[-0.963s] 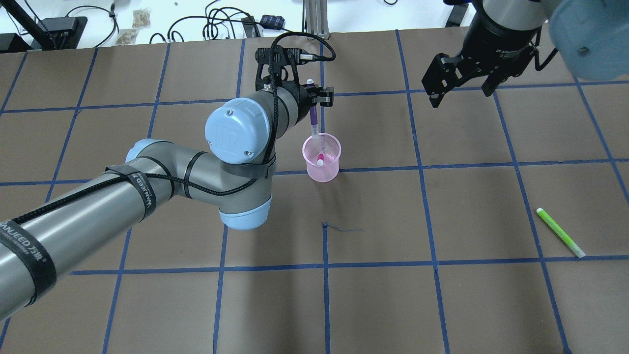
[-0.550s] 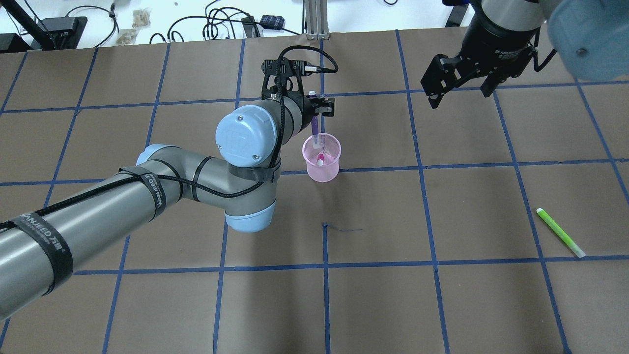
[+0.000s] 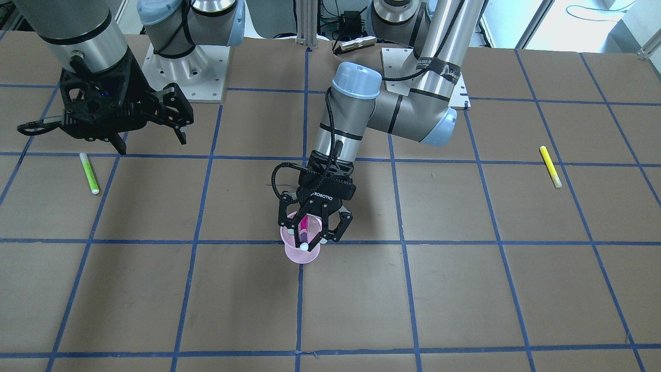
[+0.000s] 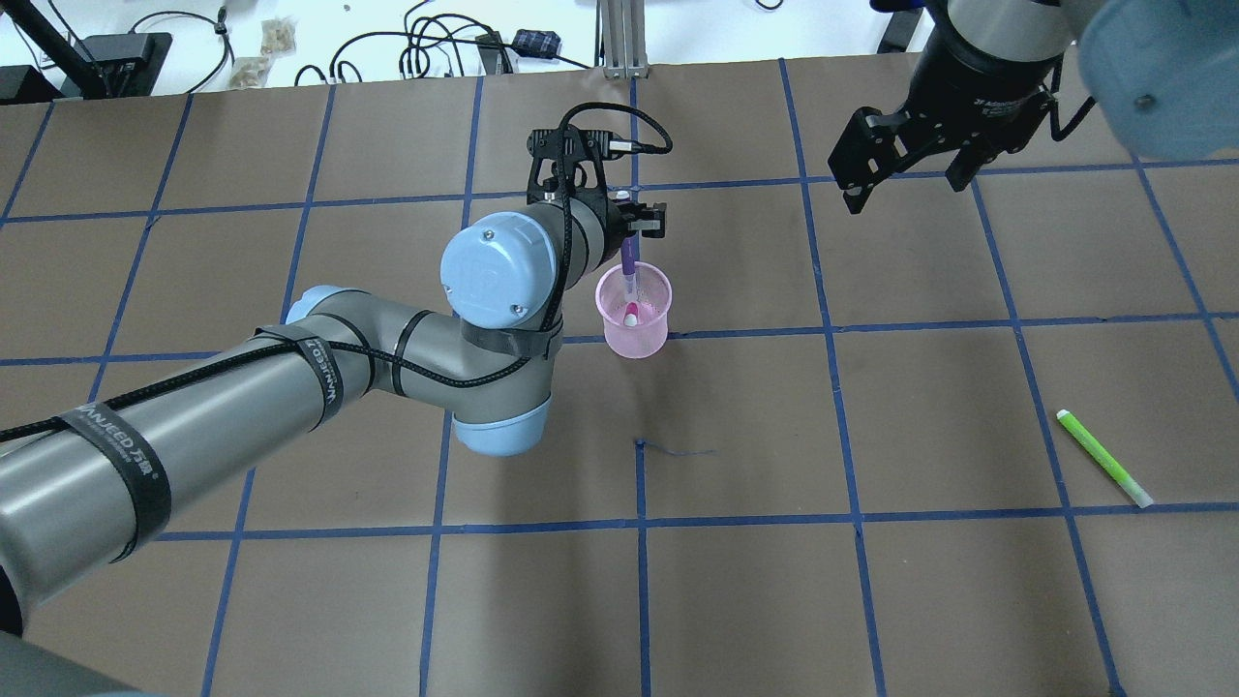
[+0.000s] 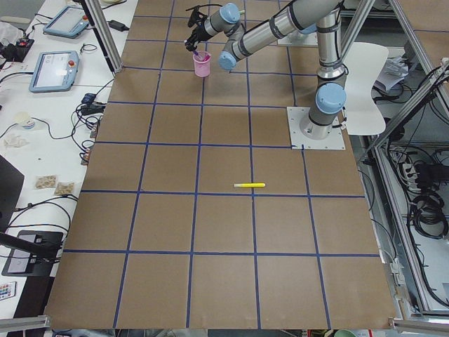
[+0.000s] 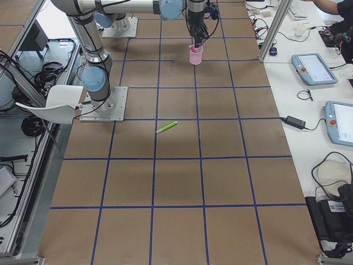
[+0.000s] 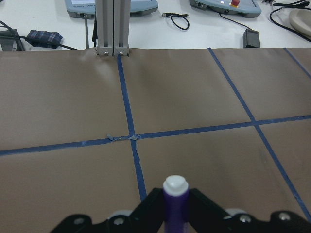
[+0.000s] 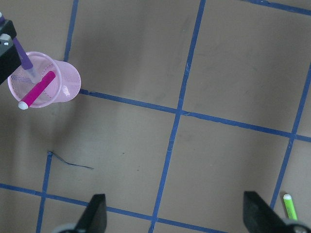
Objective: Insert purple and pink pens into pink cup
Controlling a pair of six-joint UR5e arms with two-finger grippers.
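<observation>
Just inside pink cup rim, purple pen tight in left gripper; right gripper agape, afar

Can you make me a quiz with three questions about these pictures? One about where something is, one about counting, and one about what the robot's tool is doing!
1. Where is the pink pen?
A. Inside the pink cup
B. Lying outside the cup
C. Held up in the air

2. How many pens lie on the table, outside the cup?
A. None
B. Two
C. Five

3. What is the left tool doing?
A. Gripping the purple pen
B. Open and empty
C. Gripping the cup

Answers:
1 A: the right wrist view shows it leaning inside the cup.
2 B: one green pen and one yellow pen lie on the table.
3 A: the left wrist view shows the purple pen between its fingers, and the overhead view shows the pen's lower end in the cup.
</observation>
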